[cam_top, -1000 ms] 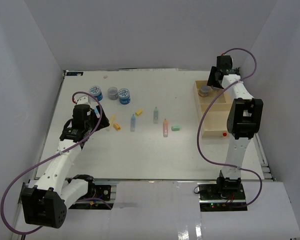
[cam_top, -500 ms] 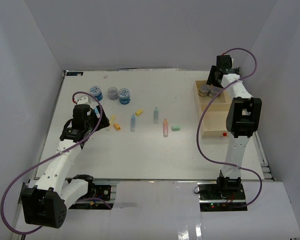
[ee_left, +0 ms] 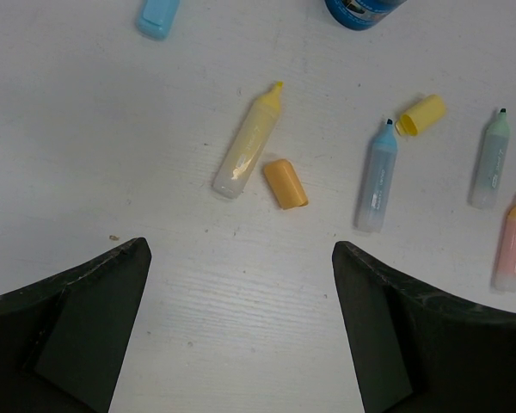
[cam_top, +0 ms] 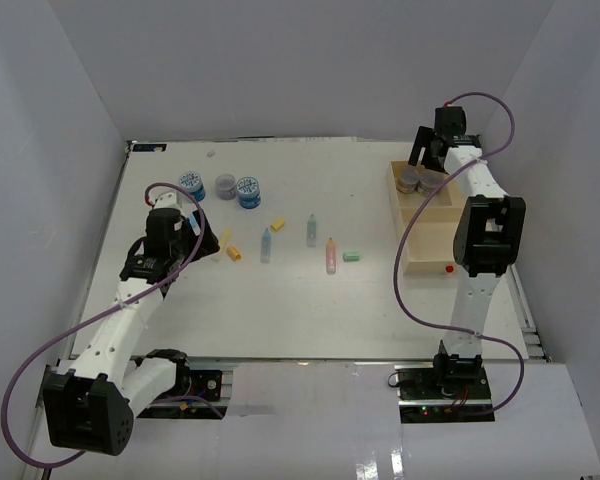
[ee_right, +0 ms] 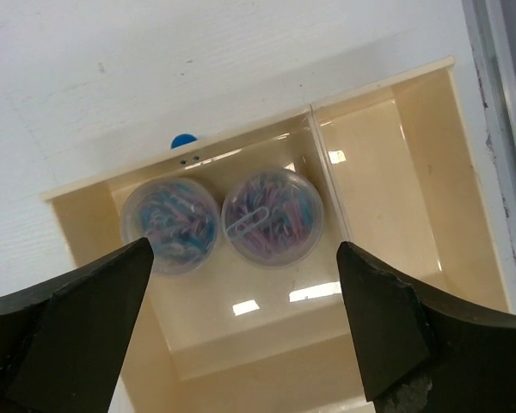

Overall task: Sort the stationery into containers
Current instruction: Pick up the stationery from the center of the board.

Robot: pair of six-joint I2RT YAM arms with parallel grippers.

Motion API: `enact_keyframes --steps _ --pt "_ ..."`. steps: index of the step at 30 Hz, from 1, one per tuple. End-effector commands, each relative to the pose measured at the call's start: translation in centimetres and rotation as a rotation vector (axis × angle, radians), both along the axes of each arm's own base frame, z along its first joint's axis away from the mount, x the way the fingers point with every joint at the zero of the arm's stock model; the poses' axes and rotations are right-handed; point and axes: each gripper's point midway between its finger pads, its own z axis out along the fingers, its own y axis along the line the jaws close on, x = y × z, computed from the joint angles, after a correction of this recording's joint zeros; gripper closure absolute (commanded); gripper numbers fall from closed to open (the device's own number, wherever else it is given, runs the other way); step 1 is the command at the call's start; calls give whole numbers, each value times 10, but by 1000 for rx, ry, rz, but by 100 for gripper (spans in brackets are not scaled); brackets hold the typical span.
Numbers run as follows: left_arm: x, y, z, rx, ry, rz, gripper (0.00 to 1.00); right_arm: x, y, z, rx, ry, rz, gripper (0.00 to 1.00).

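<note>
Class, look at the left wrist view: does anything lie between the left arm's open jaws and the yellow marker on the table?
Nothing visible does. The left gripper hangs open above bare table, and the yellow marker lies just ahead. An orange cap sits beside the marker's blunt end, not in the path.

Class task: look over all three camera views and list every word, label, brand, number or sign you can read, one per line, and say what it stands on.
None can be read.
Blue-and-white lids of the two tubs: a pattern, too small to read.
Markers, such as the yellow marker: no print shows.
Wooden tray: no lettering, only a blue dot at its edge.
</note>
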Motion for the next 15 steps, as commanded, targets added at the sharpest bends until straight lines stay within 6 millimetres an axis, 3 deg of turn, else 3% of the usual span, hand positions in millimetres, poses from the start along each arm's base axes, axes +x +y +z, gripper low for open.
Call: enact_keyframes --steps 1,2,3,4,5,6,7,8,9,10,11,12,13,14,15 --pt "2 1 0 5 -8 1 2 -6 7 104 2 -217 69 6" --pt "2 1 -3 3 3 2 2 -16 8 138 -2 -288 84 4" --pt "3 -1 -3 -3 6 -3 2 -28 12 133 6 -279 111 2" --pt "4 -1 -5 -4 11 -4 2 -36 14 141 7 -299 124 3" --pt "6 -1 -7 -4 20 0 2 -52 16 178 3 -388 141 5" --pt "7 0 -8 0 24 7 2 -68 19 162 15 -361 158 7" --pt "9 0 -9 0 28 11 2 -79 21 167 19 -382 167 10" --pt "11 0 -8 1 33 14 2 -102 22 198 20 -461 177 10" --pt "17 -1 -7 0 40 16 2 -116 26 183 36 -457 196 10" --pt "21 -2 -7 -3 43 17 2 -128 29 186 46 -477 204 10" --pt "26 -2 -4 -5 42 20 2 -150 31 210 63 -553 208 10" --pt "36 -3 2 -9 39 24 2 -163 37 193 86 -545 234 10" --pt "43 -3 5 -9 35 32 2 -173 38 193 95 -561 233 10" --pt "49 -4 9 -8 35 35 2 -193 44 209 115 -620 263 10" --pt "65 -7 19 -14 23 36 2 -202 51 208 145 -632 286 10"
